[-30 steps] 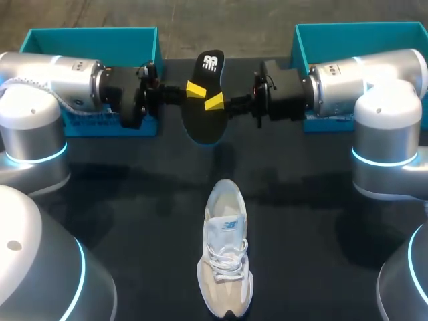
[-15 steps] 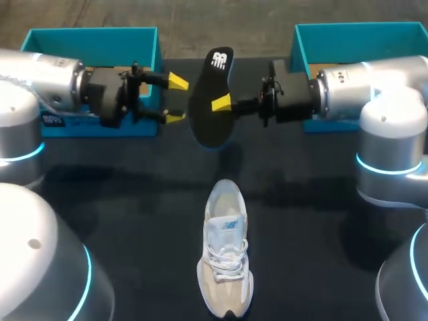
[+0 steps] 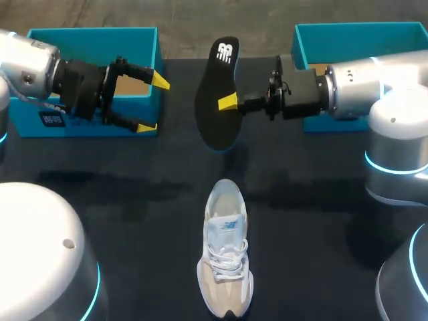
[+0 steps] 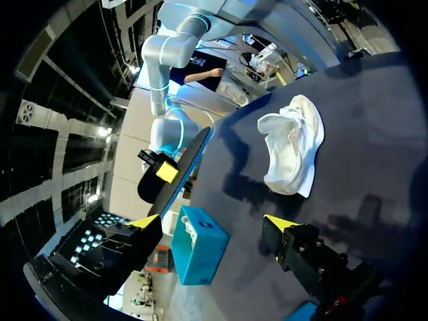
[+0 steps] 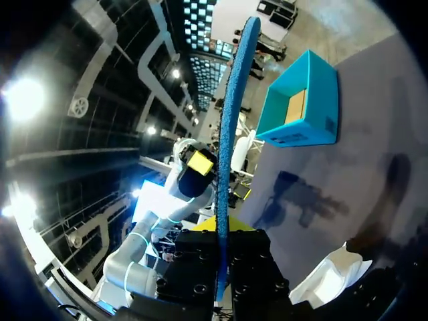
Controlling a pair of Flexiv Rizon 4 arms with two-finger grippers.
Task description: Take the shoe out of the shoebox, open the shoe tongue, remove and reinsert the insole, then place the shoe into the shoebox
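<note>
The white shoe (image 3: 226, 257) lies on its sole in the middle of the dark table (image 3: 120, 221), laces up, and I see bare surface on both its sides and between its far end and the held insole. My right gripper (image 3: 227, 102) is clenched on the black insole (image 3: 217, 93), which hangs in the air beyond the shoe's far end. In the right wrist view the insole stands edge-on between the fingers. My left gripper (image 3: 152, 103) is released, its fingers spread wide around nothing. It sits beyond the shoe and to its left, apart from the insole with an open gap between. Two teal boxes hem in the back edge: the left box (image 3: 87, 37) is beyond the shoe and far to its left, just behind my left gripper. The right box (image 3: 354, 33) is far to the shoe's right, behind my right wrist.
</note>
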